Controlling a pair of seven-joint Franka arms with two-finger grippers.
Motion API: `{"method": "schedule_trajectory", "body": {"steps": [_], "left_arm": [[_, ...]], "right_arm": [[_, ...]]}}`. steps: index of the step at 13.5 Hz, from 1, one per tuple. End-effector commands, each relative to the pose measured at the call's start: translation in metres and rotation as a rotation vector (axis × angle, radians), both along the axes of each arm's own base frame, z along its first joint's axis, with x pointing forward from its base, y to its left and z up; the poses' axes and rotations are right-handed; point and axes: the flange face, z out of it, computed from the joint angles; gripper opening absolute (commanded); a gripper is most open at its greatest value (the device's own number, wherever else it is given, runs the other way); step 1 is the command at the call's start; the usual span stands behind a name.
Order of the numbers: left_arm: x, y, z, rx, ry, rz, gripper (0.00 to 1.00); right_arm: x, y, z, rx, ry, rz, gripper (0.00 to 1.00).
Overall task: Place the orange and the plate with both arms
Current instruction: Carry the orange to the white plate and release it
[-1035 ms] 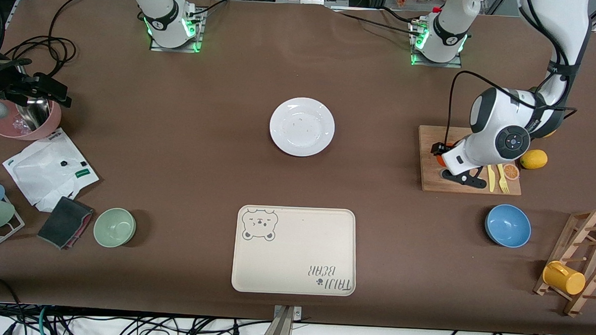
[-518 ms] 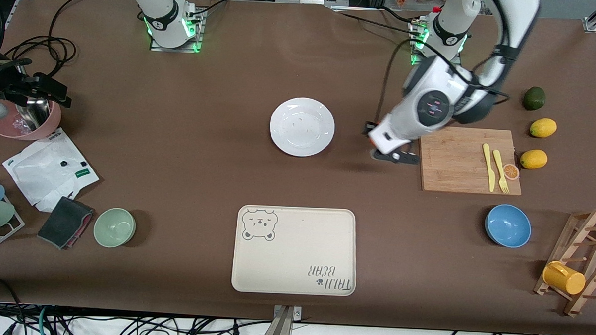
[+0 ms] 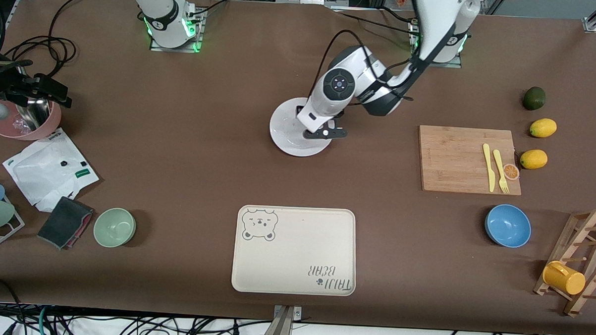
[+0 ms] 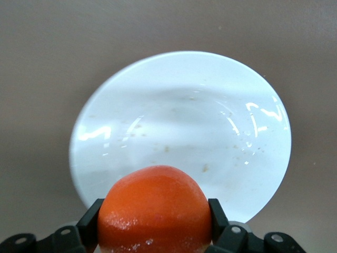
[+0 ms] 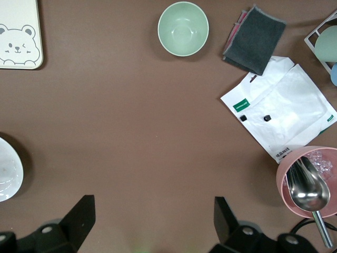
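Bear tray [image 3: 294, 250]; cutting board [image 3: 457, 159]; lemons [image 3: 543, 128]

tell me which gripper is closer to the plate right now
Left. The left gripper, fingers shut on the orange, is right over the plate. The right gripper is open above bare table toward the right arm's end.

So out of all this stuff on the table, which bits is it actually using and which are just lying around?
In use:
- orange, gripped by the left gripper over the plate
- plate, white, mid-table
- right gripper, open, waiting at its end

Lying about:
- bear tray
- cutting board with yellow cutlery
- two lemons
- blue bowl, green bowl
- pink cup with scoop
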Motion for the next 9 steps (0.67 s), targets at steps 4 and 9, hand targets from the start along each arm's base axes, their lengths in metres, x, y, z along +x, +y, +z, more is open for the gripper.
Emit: {"method": "schedule_trajectory", "body": {"steps": [4,9], "left_arm": [[-0.009,-0.03,-0.05,-0.05,-0.005,0.078,0.63],[0.004,-0.018,-0.029,-0.031,-0.006,0.09,1.0]], "right_arm": [[-0.002,0.003,-0.002,-0.001,0.006,0.014,1.0],[-0.004,0.007,0.003,0.018,-0.003,0.018,1.0]]}}
